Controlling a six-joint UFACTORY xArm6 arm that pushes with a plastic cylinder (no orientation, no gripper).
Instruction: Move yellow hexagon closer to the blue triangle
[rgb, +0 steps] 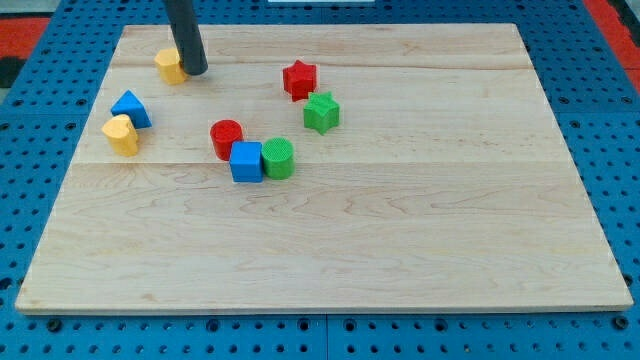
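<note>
My tip (196, 71) touches the right side of the yellow hexagon (169, 66) near the board's (400, 240) top left; the rod has no pincer, so no jaw state applies. The blue triangle (131, 108) sits well below the hexagon toward the view's bottom left, touching a yellow heart-like block (121, 135).

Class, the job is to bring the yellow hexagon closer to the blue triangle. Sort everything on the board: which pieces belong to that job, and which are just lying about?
Belong to the job:
yellow hexagon
blue triangle
my tip, touching the hexagon's right side

Just lying about:
yellow heart-like block
red cylinder
blue cube
green cylinder
red star
green star
</note>
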